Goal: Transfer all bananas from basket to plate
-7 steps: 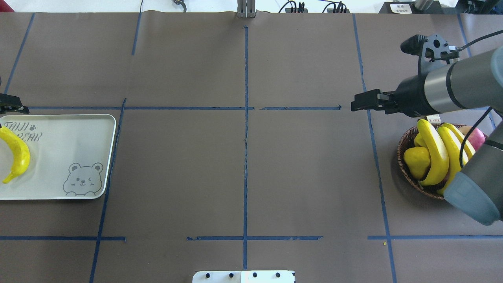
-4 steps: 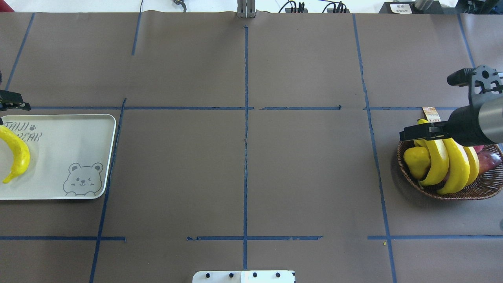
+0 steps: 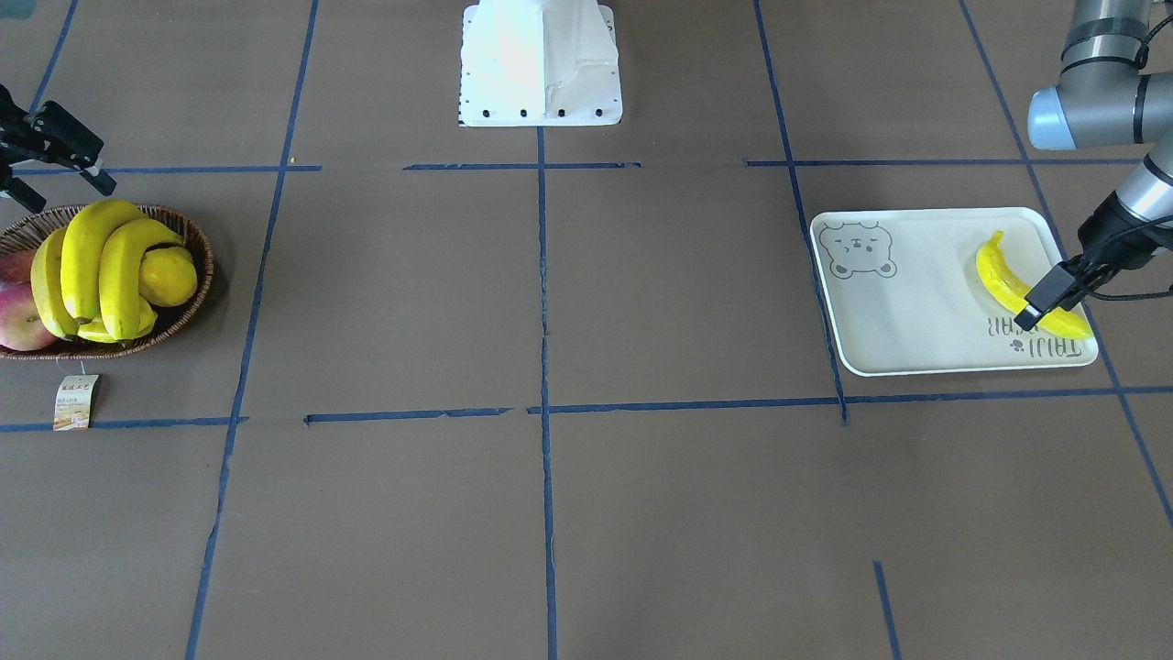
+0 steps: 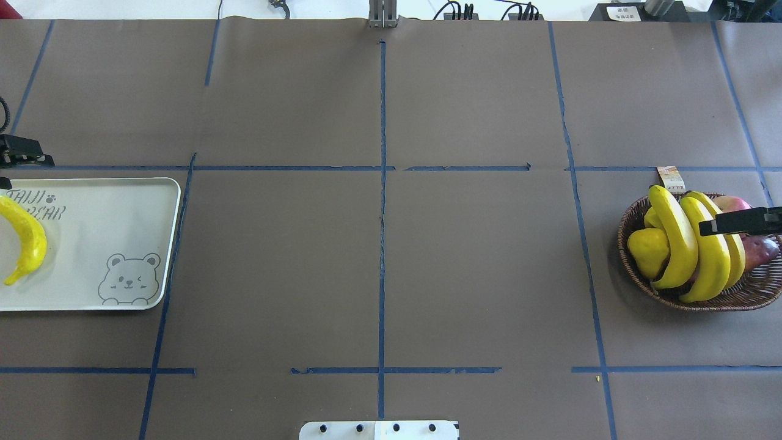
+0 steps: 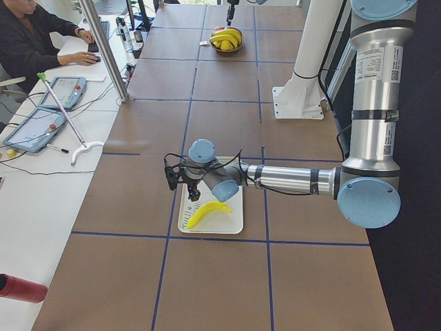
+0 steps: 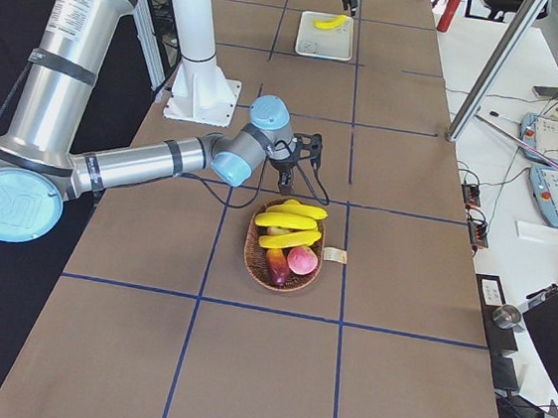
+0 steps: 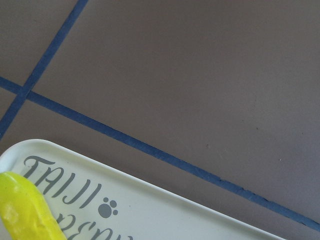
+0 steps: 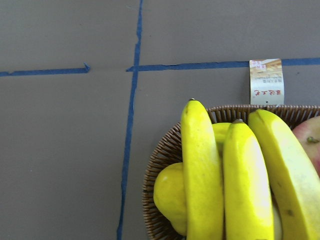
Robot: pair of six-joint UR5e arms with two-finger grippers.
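Observation:
Three bananas (image 4: 672, 238) lie side by side across the wicker basket (image 4: 702, 304) at the table's right end, also seen in the right wrist view as bananas (image 8: 200, 170). My right gripper (image 3: 73, 197) hangs open just above them, holding nothing. One more banana (image 4: 27, 238) lies on the cream plate (image 4: 110, 232) at the far left, near the grey lettering. My left gripper (image 3: 1034, 310) is open over that banana's end and not touching it. The left wrist view shows only the banana's tip (image 7: 25, 210) and the plate corner (image 7: 150, 210).
The basket also holds a round yellow fruit (image 4: 647, 250), a red apple (image 4: 733, 205) and a purplish tuber (image 4: 760, 250). Its paper tag (image 4: 671, 178) lies on the table beyond it. The robot base (image 3: 541, 64) stands mid-table. A person (image 5: 27, 34) sits at a side desk.
The right arm has swung back to the right, and its gripper has moved from left of the basket to over the bananas. My left gripper has shifted slightly away from the plate's edge.

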